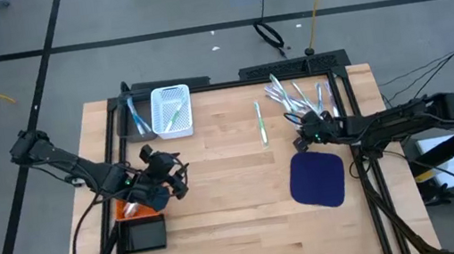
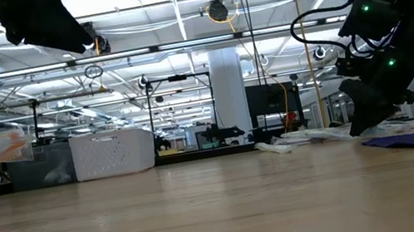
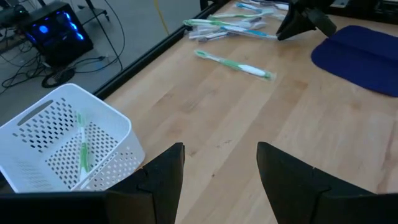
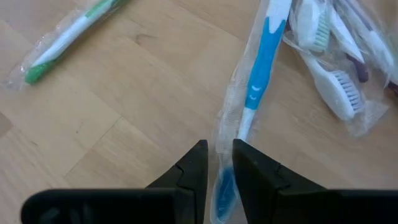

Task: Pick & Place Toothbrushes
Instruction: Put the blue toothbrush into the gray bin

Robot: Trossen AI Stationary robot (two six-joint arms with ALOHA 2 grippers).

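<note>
A pile of wrapped toothbrushes (image 1: 299, 96) lies at the table's far right, also in the right wrist view (image 4: 336, 68). One green toothbrush (image 1: 260, 124) lies alone near the middle. The white basket (image 1: 172, 110) stands at the far left with a green toothbrush (image 3: 83, 152) inside. My right gripper (image 4: 219, 171) sits at the pile's near edge, still part open around a blue-and-white toothbrush (image 4: 261, 56). My left gripper (image 3: 221, 168) is open above the table's left side, touching nothing. My right gripper has the blue-and-white toothbrush's blue end (image 4: 225, 180), in its clear wrapper, between the two fingers (image 4: 194, 167), not yet pinched. The fingers point down at the table from above. The rest of the toothbrush lies flat on the wood, stretching away toward the pile.
A dark blue cloth (image 1: 318, 177) lies just near of my right gripper. An orange basket (image 1: 136, 209) and a black box (image 1: 146, 234) sit under and near my left arm. Bare wood stretches between the two arms. A black frame rims the table.
</note>
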